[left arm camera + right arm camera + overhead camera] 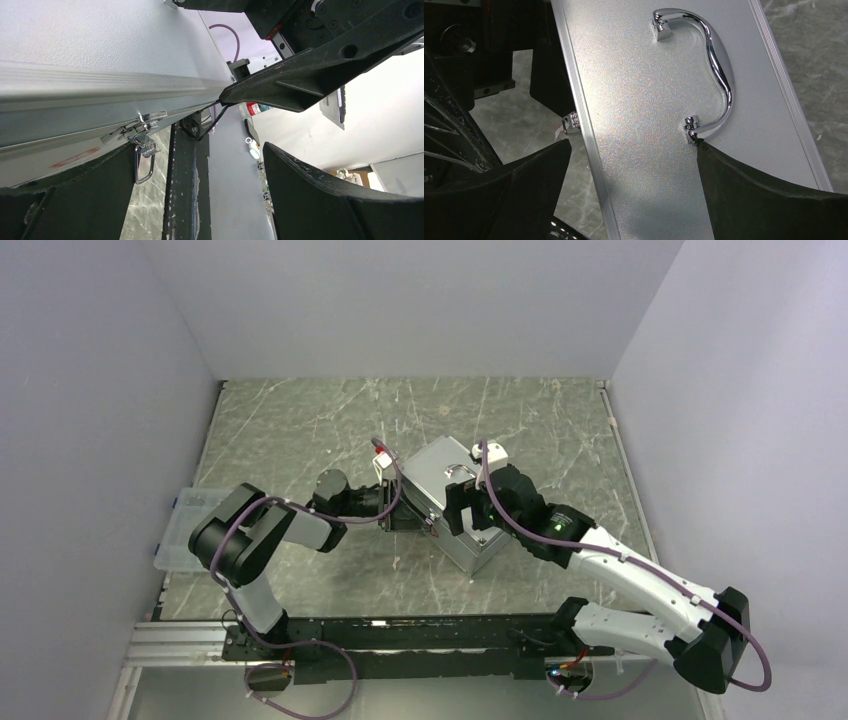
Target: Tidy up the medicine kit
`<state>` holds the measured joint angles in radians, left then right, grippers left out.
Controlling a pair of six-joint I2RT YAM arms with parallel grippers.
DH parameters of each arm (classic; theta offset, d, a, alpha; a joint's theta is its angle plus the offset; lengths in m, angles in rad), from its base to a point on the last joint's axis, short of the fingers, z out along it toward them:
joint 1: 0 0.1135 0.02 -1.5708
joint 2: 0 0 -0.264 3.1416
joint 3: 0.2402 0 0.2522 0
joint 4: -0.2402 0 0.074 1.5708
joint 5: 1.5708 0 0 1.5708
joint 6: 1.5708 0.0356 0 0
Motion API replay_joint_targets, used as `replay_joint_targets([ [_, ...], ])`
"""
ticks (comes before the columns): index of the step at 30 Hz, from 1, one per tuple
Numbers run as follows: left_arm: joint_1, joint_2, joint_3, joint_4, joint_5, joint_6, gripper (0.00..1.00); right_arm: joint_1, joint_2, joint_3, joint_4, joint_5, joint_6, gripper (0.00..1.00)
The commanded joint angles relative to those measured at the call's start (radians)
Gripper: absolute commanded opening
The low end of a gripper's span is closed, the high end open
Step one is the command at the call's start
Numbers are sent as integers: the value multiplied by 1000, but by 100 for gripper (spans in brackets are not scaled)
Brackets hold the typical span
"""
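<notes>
The medicine kit (432,472) stands near the middle of the table (300,420), lid down and set at an angle. The left jaws sit at the kit's left side, gaping wide and holding nothing, with the kit's latch (142,135) just above one finger (75,200). The right jaws hang over the kit's lid, also spread wide and empty. One of their fingers (749,195) touches the near end of the handle (719,70), the other is past the lid's edge. A clear plastic box (180,530) lies well left of the kit.
</notes>
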<state>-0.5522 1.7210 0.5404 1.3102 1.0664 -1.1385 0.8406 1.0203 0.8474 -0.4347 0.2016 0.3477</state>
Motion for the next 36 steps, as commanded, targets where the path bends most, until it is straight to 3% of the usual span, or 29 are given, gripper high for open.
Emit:
replay_joint_targets([
  [1,-34,-78,35,196,36,-54,94,9,56,-72,-104,-128,28,100],
  [8,-40,-71,21,158,34,-111,94,10,60,-83,-98,-123,32,100],
  [13,-63,-138,35,-78,26,-40,95,11,64,-81,-96,-121,27,100],
  [21,-103,-256,82,-550,-25,254,96,10,76,-71,-97,-120,22,100],
  [28,-104,-212,104,-543,-24,253,96,10,65,-72,-99,-130,24,100],
  [36,-104,-254,118,-649,-53,329,96,12,29,-86,-112,-137,15,100],
])
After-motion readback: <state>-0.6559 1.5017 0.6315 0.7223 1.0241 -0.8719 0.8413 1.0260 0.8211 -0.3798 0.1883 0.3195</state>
